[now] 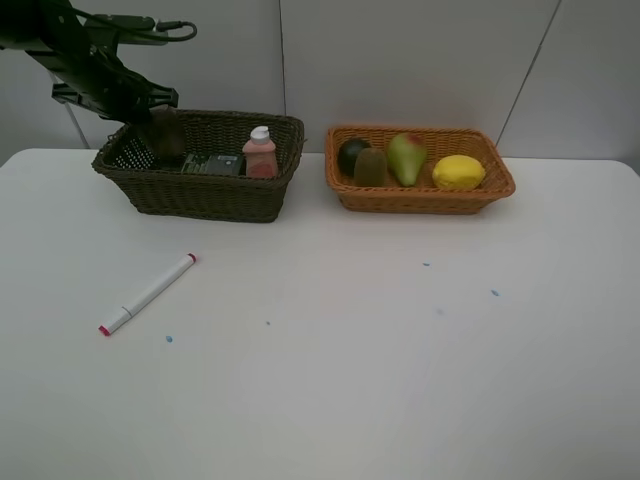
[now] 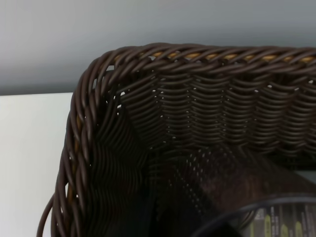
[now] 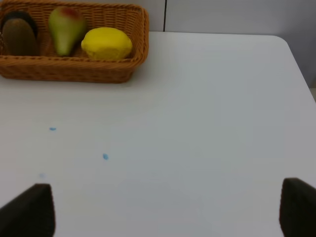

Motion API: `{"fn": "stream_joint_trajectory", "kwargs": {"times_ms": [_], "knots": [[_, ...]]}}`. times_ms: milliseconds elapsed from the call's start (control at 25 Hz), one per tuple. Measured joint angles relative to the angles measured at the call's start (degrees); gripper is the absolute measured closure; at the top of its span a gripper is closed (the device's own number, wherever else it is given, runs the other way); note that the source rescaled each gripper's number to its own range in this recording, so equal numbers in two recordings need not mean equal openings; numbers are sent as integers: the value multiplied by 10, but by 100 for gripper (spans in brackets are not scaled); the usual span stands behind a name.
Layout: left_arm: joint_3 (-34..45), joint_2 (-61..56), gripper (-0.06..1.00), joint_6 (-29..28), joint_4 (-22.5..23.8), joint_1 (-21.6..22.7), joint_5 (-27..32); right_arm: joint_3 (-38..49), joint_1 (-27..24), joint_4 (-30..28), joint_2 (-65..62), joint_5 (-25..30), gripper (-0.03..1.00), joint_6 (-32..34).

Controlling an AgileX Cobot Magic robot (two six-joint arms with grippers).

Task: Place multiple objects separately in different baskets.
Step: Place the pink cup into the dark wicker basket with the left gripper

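The left arm (image 1: 100, 70) reaches over the dark basket (image 1: 200, 195), at about ten o'clock in the high view. The mauve cup (image 1: 166, 133) sits right under its tip, inside the far left corner of that basket. I think the robot is putting the cup down here. The left claw is shut, but I cannot tell if it is squeezing the cup, because the arm hides its tips, and its own camera shows only woven wall and a curved dark rim that may be the cup.

The pink bottle (image 1: 260, 153) and the dark green circuit board (image 1: 212, 164) are in the dark basket too. The orange basket (image 1: 420, 195), at about one o'clock, holds the mangosteen (image 1: 351, 153), the kiwi (image 1: 371, 167), the pear (image 1: 406, 158) and the lemon (image 1: 458, 172).

Only the white marker (image 1: 147, 294) is left out. It lies on the table (image 1: 400, 380) at about eight o'clock, well apart from the left arm.

Next, I think the claw must let go, lift straight up, then travel to the marker.

The right claw (image 3: 168, 210) is open wide and holds nothing. It hangs over bare table.
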Motion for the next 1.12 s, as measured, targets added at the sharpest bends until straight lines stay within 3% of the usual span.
{"fn": "stream_joint_trajectory", "kwargs": {"times_ms": [320,400,480,600,640,720,1120], "knots": [[-1,1,94,0,6,0,13,0,0,0,0,0,-3,0],[-1,1,90,0,8,0,18,0,0,0,0,0,-3,0],[-1,1,69,0,8,0,19,0,0,0,0,0,-3,0],[-1,1,19,0,9,0,14,0,0,0,0,0,-3,0],[-1,1,8,0,9,0,13,0,0,0,0,0,-3,0],[-1,1,-1,0,9,0,11,0,0,0,0,0,-3,0],[-1,1,-5,0,8,0,11,0,0,0,0,0,-3,0]]}}
